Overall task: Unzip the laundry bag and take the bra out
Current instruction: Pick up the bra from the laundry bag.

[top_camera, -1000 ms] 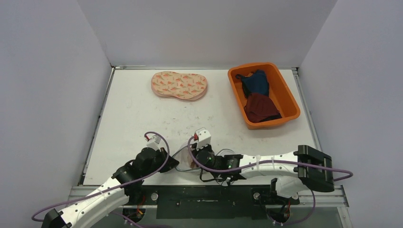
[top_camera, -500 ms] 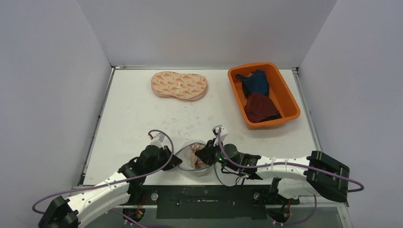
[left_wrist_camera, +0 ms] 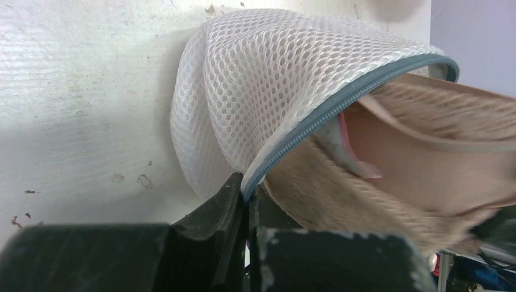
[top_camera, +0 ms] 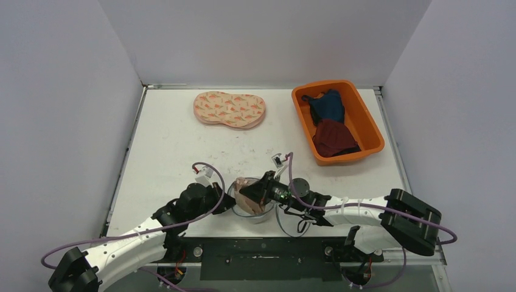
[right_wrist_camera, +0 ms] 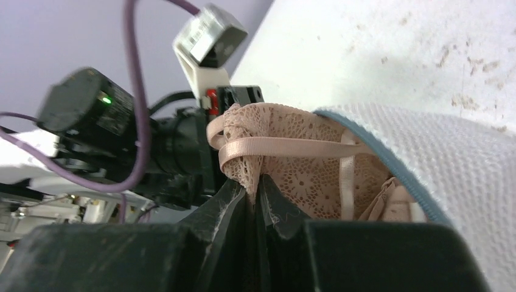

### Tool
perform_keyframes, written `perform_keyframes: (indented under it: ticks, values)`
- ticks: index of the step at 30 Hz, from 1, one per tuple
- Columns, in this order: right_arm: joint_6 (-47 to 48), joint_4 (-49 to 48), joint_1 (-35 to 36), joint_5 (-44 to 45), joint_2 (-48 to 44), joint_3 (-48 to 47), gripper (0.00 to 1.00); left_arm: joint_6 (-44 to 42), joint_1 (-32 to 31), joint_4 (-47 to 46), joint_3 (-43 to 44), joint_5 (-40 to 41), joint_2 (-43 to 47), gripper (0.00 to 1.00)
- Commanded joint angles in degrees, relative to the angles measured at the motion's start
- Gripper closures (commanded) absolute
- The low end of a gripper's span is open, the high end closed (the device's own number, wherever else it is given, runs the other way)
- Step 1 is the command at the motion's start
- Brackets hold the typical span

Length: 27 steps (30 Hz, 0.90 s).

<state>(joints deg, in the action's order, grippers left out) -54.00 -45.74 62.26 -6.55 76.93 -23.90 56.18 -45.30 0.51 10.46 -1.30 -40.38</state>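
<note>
The left gripper (left_wrist_camera: 246, 207) pinches the bag (left_wrist_camera: 261, 79) at its rim; the right gripper (right_wrist_camera: 255, 193), clamped on the bra (right_wrist_camera: 298, 167), sits at the bag's open mouth, bra protruding toward it.

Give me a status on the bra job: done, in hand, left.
Done: the laundry bag is unzipped, its mouth gaping. In hand: the left gripper pinches the bag's zipper edge while the right gripper pinches the bra at the opening. Left: pushing the bra fully in; it sits partly inside.

Scuffed white table (top_camera: 176, 143); plain lilac walls (top_camera: 261, 36) on three sides.
</note>
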Motion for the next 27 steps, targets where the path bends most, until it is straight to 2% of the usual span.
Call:
perform_keyframes:
  ticks: [1, 5, 10, 22, 23, 25, 27]
  values:
    - [-2.54, -5.4, -2.98, -4.0, -7.52, -1.19, 0.95, -1.68, -0.23, 1.38, 3.08, 2.98, 2.31, 1.0]
    - [-2.84, -3.66, -5.09, -4.27, -11.05, 0.11, 0.95, -1.78, -0.23, 1.39, 2.81, 3.14, 2.3, 1.0]
    - [-2.79, -3.25, -5.99, -4.21, -11.01, 0.88, 0.95, -1.69, -0.23, 0.9, 2.89, 2.8, 1.46, 1.0]
    - [-4.79, -7.89, -3.14, -3.86, 1.31, 3.17, 0.94, -0.57, -0.31, -2.47, 3.64, 1.31, 0.77, 1.0]
    - [-5.06, -8.64, -3.03, -4.03, 1.97, 3.21, 0.93, -0.55, -0.32, -2.55, 3.56, 1.3, 0.62, 1.0]
    - [-5.5, -10.08, -2.94, -4.47, 2.75, 3.36, 0.82, -0.48, -0.32, -2.64, 3.35, 1.3, 0.47, 1.0]
    - [-5.75, -10.37, -2.93, -4.62, 2.55, 3.36, 0.65, -0.47, -0.32, -2.4, 3.27, 1.3, 0.54, 1.0]
